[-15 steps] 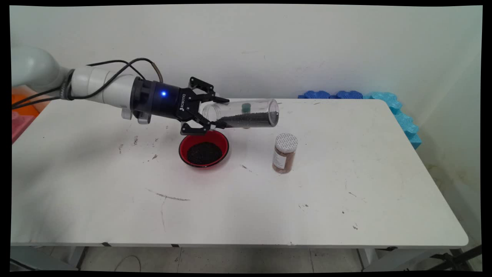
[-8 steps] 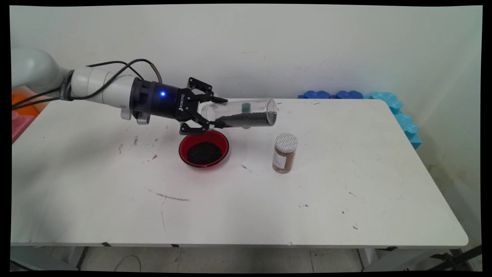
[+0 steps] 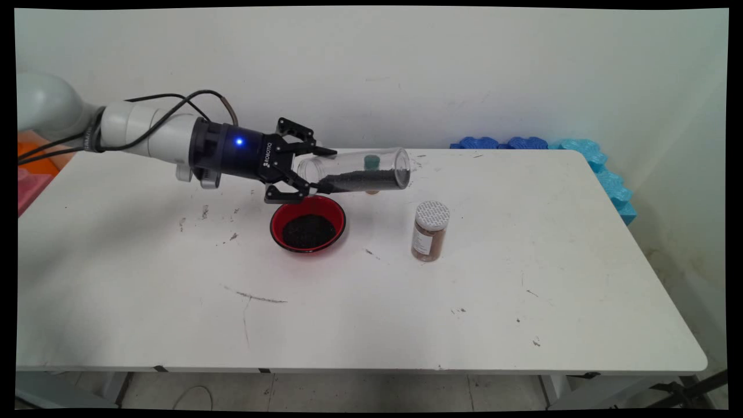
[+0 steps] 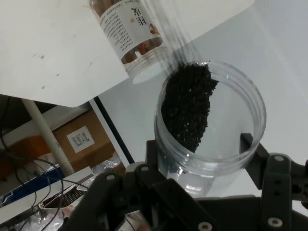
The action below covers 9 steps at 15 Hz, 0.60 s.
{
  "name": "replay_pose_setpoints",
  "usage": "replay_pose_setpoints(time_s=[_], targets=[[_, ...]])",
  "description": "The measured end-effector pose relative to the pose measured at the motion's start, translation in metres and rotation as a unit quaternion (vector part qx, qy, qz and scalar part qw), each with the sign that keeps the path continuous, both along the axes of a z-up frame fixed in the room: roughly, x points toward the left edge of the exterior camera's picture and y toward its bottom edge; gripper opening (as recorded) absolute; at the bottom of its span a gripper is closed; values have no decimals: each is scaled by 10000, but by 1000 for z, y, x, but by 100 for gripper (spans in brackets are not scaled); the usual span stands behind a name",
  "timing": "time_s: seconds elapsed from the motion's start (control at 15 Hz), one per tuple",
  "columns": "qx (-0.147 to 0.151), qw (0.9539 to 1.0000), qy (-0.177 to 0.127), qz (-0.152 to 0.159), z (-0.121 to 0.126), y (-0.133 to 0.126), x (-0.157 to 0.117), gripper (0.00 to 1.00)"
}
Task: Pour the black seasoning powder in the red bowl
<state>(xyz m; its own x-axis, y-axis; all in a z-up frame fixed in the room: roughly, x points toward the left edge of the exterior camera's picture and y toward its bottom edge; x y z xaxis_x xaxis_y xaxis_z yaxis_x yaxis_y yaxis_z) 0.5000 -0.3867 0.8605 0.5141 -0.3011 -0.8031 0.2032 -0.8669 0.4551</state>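
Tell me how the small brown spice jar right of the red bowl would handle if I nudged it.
The spice jar stands upright, taller than wide, so a high push would probably tip it. Being round, it would likely roll afterwards. Its smooth clear wall looks slippery.

The gripper bears the white word ROBOTIQ on its black body, left of centre in the main view. The spice jar, right of centre in that view, has a pale label whose print is too small to read. In the hand view the same jar, at the top of the frame, shows a white label with columns of Chinese print and two larger characters, not legible. A carton at lower left carries a white sticker, unreadable.
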Motion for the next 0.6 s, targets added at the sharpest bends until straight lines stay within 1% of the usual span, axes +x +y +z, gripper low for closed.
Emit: replay_pose_setpoints(time_s=[0.6], targets=[[128,9998,120,42,1,3,4,0]])
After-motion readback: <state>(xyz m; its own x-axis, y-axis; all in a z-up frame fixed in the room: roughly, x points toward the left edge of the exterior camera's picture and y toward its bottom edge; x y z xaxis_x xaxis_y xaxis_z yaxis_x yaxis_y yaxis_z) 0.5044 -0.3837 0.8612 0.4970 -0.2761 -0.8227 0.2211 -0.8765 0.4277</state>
